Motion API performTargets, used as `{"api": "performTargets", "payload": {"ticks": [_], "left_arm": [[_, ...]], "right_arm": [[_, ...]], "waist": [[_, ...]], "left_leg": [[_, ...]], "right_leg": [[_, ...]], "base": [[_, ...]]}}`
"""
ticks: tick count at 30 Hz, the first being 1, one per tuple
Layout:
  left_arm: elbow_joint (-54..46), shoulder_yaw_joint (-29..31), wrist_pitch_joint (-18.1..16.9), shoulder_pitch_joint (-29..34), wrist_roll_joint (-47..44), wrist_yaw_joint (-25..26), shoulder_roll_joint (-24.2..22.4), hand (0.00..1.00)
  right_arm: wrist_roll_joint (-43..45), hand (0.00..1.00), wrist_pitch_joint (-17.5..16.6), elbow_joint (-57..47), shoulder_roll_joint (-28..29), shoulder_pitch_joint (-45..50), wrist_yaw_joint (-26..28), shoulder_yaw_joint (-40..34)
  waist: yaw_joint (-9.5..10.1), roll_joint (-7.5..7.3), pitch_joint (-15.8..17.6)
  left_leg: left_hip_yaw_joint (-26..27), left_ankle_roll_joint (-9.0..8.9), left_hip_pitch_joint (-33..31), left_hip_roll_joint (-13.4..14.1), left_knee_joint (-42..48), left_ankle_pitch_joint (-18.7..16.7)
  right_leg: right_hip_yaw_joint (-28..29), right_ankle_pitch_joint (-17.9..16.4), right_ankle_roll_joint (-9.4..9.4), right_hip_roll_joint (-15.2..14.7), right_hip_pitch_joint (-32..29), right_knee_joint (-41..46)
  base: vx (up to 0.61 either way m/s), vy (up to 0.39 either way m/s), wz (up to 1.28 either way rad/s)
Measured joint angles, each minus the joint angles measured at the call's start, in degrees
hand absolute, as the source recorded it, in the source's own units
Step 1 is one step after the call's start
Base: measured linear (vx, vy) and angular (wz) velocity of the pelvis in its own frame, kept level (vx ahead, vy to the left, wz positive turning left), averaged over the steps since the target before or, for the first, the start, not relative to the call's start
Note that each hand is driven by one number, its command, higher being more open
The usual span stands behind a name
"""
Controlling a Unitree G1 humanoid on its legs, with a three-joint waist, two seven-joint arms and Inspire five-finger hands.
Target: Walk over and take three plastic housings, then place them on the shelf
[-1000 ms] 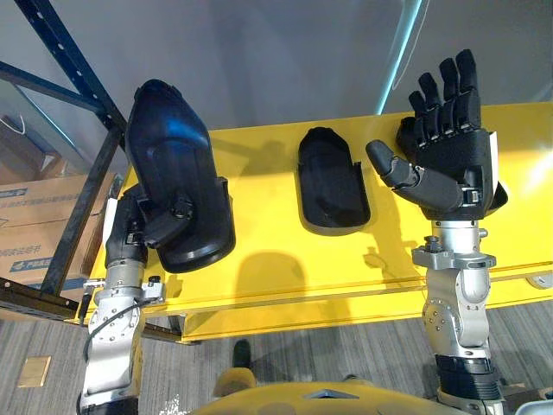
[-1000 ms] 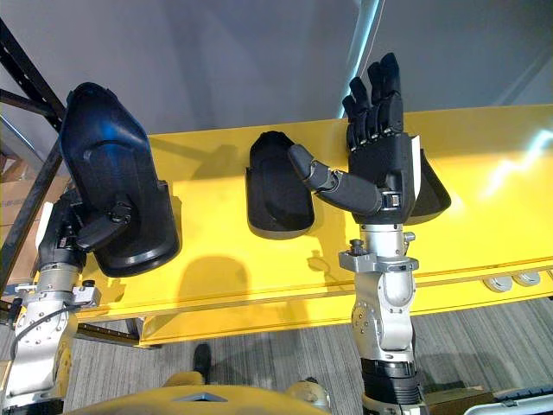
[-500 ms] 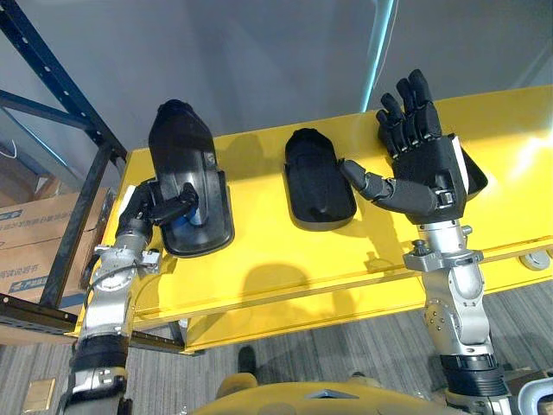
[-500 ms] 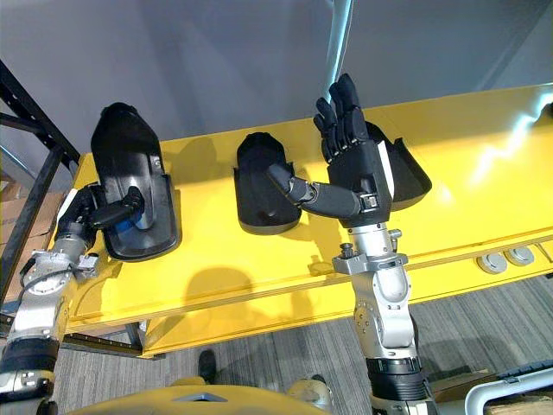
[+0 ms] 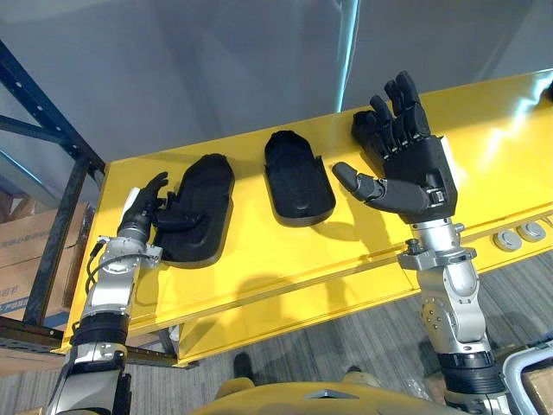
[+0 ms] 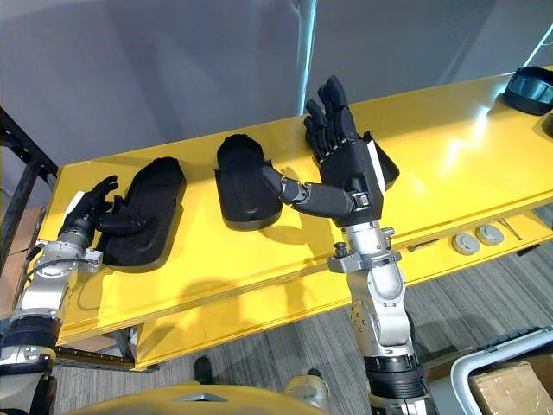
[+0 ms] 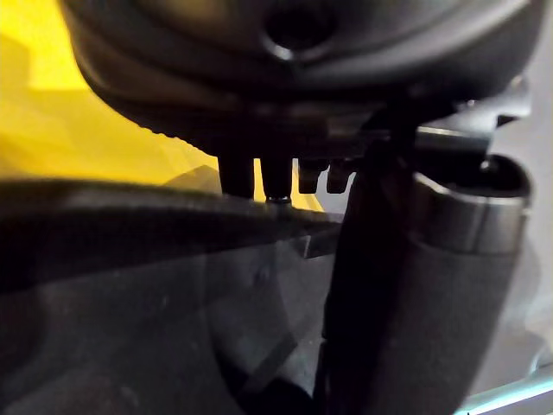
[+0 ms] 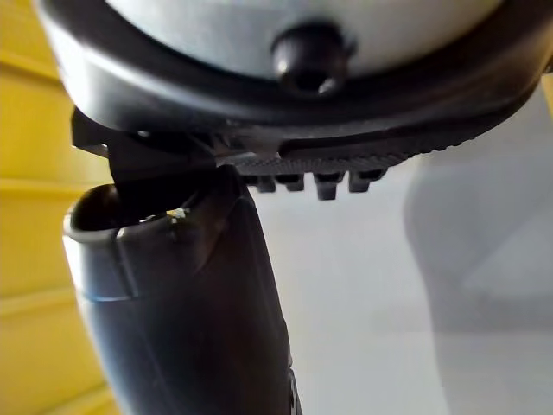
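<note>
Three black plastic housings lie on the yellow shelf (image 5: 259, 268). The left housing (image 5: 200, 207) lies flat, hollow side up. My left hand (image 5: 145, 203) is at its left edge, fingers straight and spread, thumb resting across the housing's rim. The middle housing (image 5: 298, 177) lies hollow side up. The right housing (image 6: 386, 169) is mostly hidden behind my right hand (image 5: 406, 164), which is raised above the shelf, open, holding nothing.
A dark blue rack upright (image 5: 52, 112) and cardboard boxes (image 5: 17, 259) stand at the left. A grey wall backs the shelf. A black object (image 6: 531, 86) sits at the shelf's far right. Round fittings (image 5: 518, 235) mark its front edge. Bare yellow shelf lies right of the third housing.
The left hand has brought the housing down from upright to flat on the shelf, and its fingers have straightened off it. The right hand stays raised and open. The camera has shifted.
</note>
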Motion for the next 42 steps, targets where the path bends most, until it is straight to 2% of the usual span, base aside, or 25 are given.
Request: {"api": "performTargets", "payload": {"ticks": [2,6,14,16,18,21,22,26,29,32,34,37,40,42], "left_arm": [[0.81,-0.21,1.78,-1.30,0.98,0.51,-0.02,1.00],[1.06,-0.96,3.22,-1.54,1.05,2.57,-0.08,1.00],[0.75,0.02,3.26,-0.65,-3.56,16.46,-2.56,1.00],[-4.63,2.43,3.16,1.69,-4.06,21.00,-4.92,1.00],[-9.97,3.74,2.66,3.72,-4.10,23.56,-5.36,1.00],[-22.58,6.41,-0.59,6.07,-4.09,25.92,-7.53,1.00],[-29.11,6.55,-3.00,7.51,-4.01,26.35,-8.10,1.00],[-45.45,6.59,-11.26,12.17,-3.73,24.51,-12.30,1.00],[-48.49,6.17,-14.67,15.88,-4.01,21.56,-14.69,1.00],[-48.53,4.96,-16.04,18.91,-5.78,17.60,-16.40,1.00],[-48.53,3.52,-16.78,22.16,-7.94,13.70,-16.50,1.00],[-48.54,1.82,-18.00,25.11,-10.37,9.31,-17.14,1.00],[-48.54,-0.16,-19.50,27.02,-10.59,6.60,-18.56,1.00],[-48.54,-0.83,-20.35,28.38,-11.07,5.04,-18.56,1.00]], "right_arm": [[-0.01,1.00,0.00,0.00,0.00,-0.12,-0.65,0.04],[0.00,1.00,-0.01,0.00,0.01,-1.04,-1.53,0.03],[0.15,1.00,-0.04,0.06,0.78,-1.40,-2.25,0.03],[2.43,1.00,0.04,0.23,1.10,-1.40,-2.00,0.34],[4.40,1.00,0.84,0.57,1.30,-1.41,-1.85,0.53],[4.42,1.00,3.44,2.47,1.29,-1.70,-1.92,0.83],[3.95,1.00,4.61,3.47,1.33,-1.71,-1.96,1.63],[0.96,1.00,7.40,6.98,2.60,-3.01,-3.35,5.77],[0.96,1.00,7.88,7.62,3.57,-5.66,-4.75,8.04],[0.96,1.00,8.26,8.20,4.65,-8.37,-5.92,8.55],[0.49,1.00,8.23,9.94,6.28,-10.92,-6.56,9.29],[-3.64,1.00,8.21,11.94,8.20,-11.76,-8.36,11.47],[-5.22,1.00,8.71,13.85,9.37,-11.78,-10.72,13.24],[-5.13,1.00,10.16,14.41,9.50,-11.84,-11.39,13.31]], "waist": [[-0.03,0.00,0.00],[-0.31,0.05,-0.04],[-1.01,0.08,-0.06],[-0.78,0.08,-0.06],[-0.44,0.08,-0.06],[0.56,0.06,-0.07],[1.11,0.08,-0.08],[3.36,0.54,-0.44],[3.99,0.91,-0.73],[5.24,0.59,-0.75],[6.43,-0.20,-0.80],[7.07,-1.44,-1.09],[8.16,-2.05,-0.92],[8.16,-2.12,-0.87]], "left_leg": [[0.19,0.01,0.40,0.00,0.00,0.02],[0.34,0.01,0.85,0.02,-0.01,0.01],[0.97,0.19,1.07,0.06,-0.01,-0.02],[0.80,-0.03,1.34,0.05,0.00,0.19],[0.49,-0.10,1.53,0.05,0.00,0.39],[-0.96,-0.14,1.68,-0.03,0.00,0.44],[-1.78,-0.17,1.60,-0.05,-0.01,0.38],[-3.65,-0.18,1.59,-0.14,-0.01,0.06],[-4.27,0.25,0.80,-0.04,0.00,0.57],[-4.94,0.45,0.59,-0.08,0.00,1.04],[-5.42,0.45,0.20,-0.12,0.00,1.25],[-6.47,0.39,-0.47,-0.30,0.00,1.46],[-6.99,0.39,-0.59,-0.38,-0.01,1.46],[-7.24,0.45,-0.88,-0.40,0.00,1.51]], "right_leg": [[0.18,0.18,0.09,0.00,0.18,0.00],[0.28,0.26,0.11,0.00,0.54,-0.03],[0.85,1.39,0.12,0.16,0.82,-1.21],[0.76,1.39,0.11,0.16,0.98,-1.13],[0.51,1.38,0.10,0.16,1.31,-1.03],[-0.94,1.19,-0.08,0.15,2.65,-1.10],[-1.82,0.98,-0.26,0.16,3.25,-1.13],[-4.11,0.73,-0.50,0.29,5.23,-2.11],[-6.77,0.78,-0.43,0.38,6.55,-2.91],[-8.00,0.76,-0.44,0.39,7.12,-3.02],[-8.49,0.70,-0.42,0.43,7.12,-3.04],[-9.60,0.36,-0.13,0.43,7.28,-3.09],[-10.21,0.15,-0.08,0.45,7.61,-3.08],[-10.93,-0.04,-0.07,0.46,7.86,-3.09]], "base": [[-0.01,0.001,-0.06],[0.00,-0.001,-0.01],[-0.01,0.003,-0.03],[0.00,0.000,0.00],[0.00,-0.010,0.08],[-0.02,-0.015,0.23],[-0.03,-0.014,0.24],[-0.04,-0.021,0.26],[-0.03,-0.025,0.41],[-0.02,-0.015,0.25],[-0.02,-0.014,0.13],[-0.01,-0.018,0.19],[0.00,-0.020,0.11],[-0.01,-0.023,0.19]]}}
